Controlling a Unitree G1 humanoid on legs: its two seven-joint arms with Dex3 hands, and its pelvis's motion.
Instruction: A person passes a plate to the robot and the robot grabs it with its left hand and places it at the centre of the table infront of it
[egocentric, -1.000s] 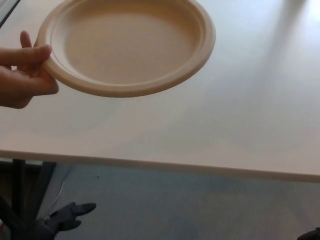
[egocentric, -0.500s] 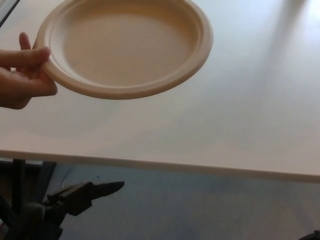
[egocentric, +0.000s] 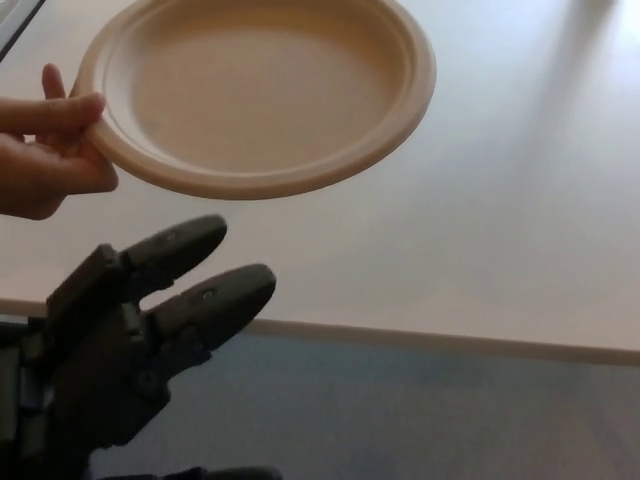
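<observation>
Reaching: left robot hand (egocentric: 140, 330) is up at the near edge of the bench (egocentric: 480, 230), short of the plate (egocentric: 255, 90); nothing grasped.

Plate: held in the air over the bench, upper left of view, bowl side up, slightly tilted. A person's hand (egocentric: 45, 150) pinches its left rim. Round, so no long axis to line up with.

Key relation: plate lies ahead of and above the left robot hand, a little to its right. Nearest free rim is the near-lower arc, just beyond the fingertips (egocentric: 250, 280); a clear gap remains, no contact.

Robot hand state: fingers apart and extended, pointing up-right toward the plate; holds nothing. Thumb partly showing at the bottom edge.

Pose: palm low at lower left, the two thick fingers roughly parallel, angled toward the rim.

Right robot hand: not showing.

Nearer hand: left, by default and as the task asks.

Next move, my reading: carry on forward and up so the fingers go under the near rim with the thumb over it, keeping clear of the person's fingers on the left rim.

Risk, my reading: closing early would nudge the rim instead of gripping it.
</observation>
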